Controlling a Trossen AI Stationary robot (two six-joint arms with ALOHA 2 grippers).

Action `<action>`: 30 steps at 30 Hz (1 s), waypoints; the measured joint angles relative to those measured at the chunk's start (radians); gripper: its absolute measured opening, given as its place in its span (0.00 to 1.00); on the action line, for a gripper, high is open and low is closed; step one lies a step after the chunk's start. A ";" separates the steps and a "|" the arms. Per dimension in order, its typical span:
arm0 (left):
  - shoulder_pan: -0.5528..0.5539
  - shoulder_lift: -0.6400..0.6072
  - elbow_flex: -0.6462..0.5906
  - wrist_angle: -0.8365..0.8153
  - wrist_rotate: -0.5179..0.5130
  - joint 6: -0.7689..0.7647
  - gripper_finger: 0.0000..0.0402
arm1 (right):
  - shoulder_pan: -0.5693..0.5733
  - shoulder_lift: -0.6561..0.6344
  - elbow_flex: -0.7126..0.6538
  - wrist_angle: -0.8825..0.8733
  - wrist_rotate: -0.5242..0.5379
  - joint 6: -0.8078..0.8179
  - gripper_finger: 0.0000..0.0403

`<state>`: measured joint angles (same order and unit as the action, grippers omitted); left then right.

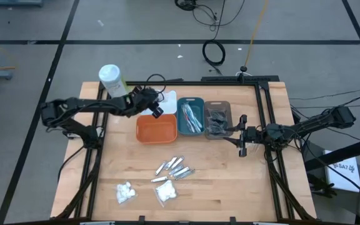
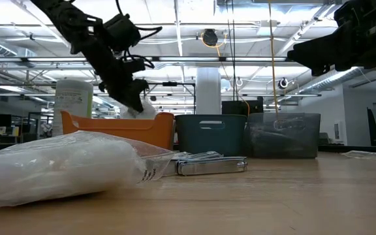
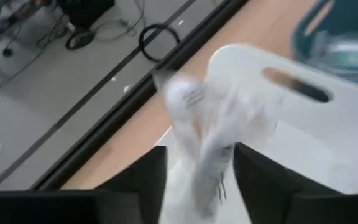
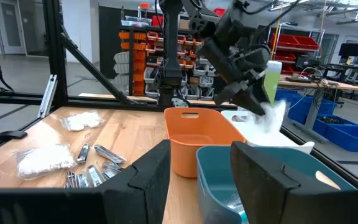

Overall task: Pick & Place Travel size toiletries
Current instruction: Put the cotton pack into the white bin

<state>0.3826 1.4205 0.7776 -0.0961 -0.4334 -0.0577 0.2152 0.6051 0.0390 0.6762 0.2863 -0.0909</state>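
My left gripper (image 1: 155, 107) hangs over the white tray (image 3: 328, 124), behind the orange tray (image 1: 156, 129). Its fingers stand apart, and a blurred white clear-wrapped packet (image 3: 201, 134) is in the gap between them; from the right wrist view the packet (image 4: 273, 116) shows just under the fingertips. Silvery tubes (image 1: 174, 169) and two white packets (image 1: 125, 192) (image 1: 165, 192) lie on the table's near half. My right gripper (image 1: 240, 134) waits open, right of the grey tray (image 1: 217, 119), holding nothing. My left gripper has the white packet (image 3: 197, 168) between its parted fingers, which slant down from the table's left. The packet is blurred, and I cannot tell whether the fingers touch it. It is clear of the white tray below.
The orange, teal (image 1: 191, 116) and grey trays stand in a row at mid-table; the teal one holds toothbrushes, the grey one dark packets. A large white bottle (image 1: 111, 80) stands at the far left. Black frame rails run along the table's edges.
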 joint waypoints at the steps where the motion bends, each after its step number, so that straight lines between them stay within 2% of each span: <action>1: -0.010 -0.008 0.000 0.004 0.003 0.010 0.49 | 0.000 0.000 0.000 0.000 0.000 0.000 0.39; 5: -0.052 -0.039 0.000 -0.002 0.007 0.055 0.62 | 0.000 0.000 0.000 0.000 0.000 0.000 0.39; 9: -0.110 -0.091 0.000 -0.069 0.010 0.047 0.71 | 0.000 0.000 0.000 0.000 0.000 0.000 0.39; 15: -0.264 -0.212 0.000 -0.329 0.044 -0.041 0.75 | 0.000 0.000 0.000 0.000 0.000 0.000 0.39; 17: -0.321 -0.249 0.000 -0.436 0.097 -0.140 0.75 | 0.000 0.000 0.000 0.000 0.000 0.000 0.39; 20: -0.415 -0.286 0.002 -0.556 0.270 -0.355 0.75 | 0.000 0.000 0.000 0.000 0.000 0.000 0.39; 23: -0.539 -0.295 0.002 -0.605 0.417 -0.534 0.75 | 0.000 0.000 0.000 0.000 0.000 0.000 0.39; 28: -0.797 -0.266 0.003 -0.640 0.454 -0.753 0.75 | 0.000 0.000 0.000 0.000 0.000 0.000 0.39; 30: -0.889 -0.243 0.002 -0.665 0.454 -0.895 0.75 | 0.000 0.000 0.000 0.000 0.000 0.000 0.39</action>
<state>-0.5066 1.1776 0.7792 -0.7607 0.0207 -0.9528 0.2150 0.6048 0.0391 0.6762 0.2863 -0.0910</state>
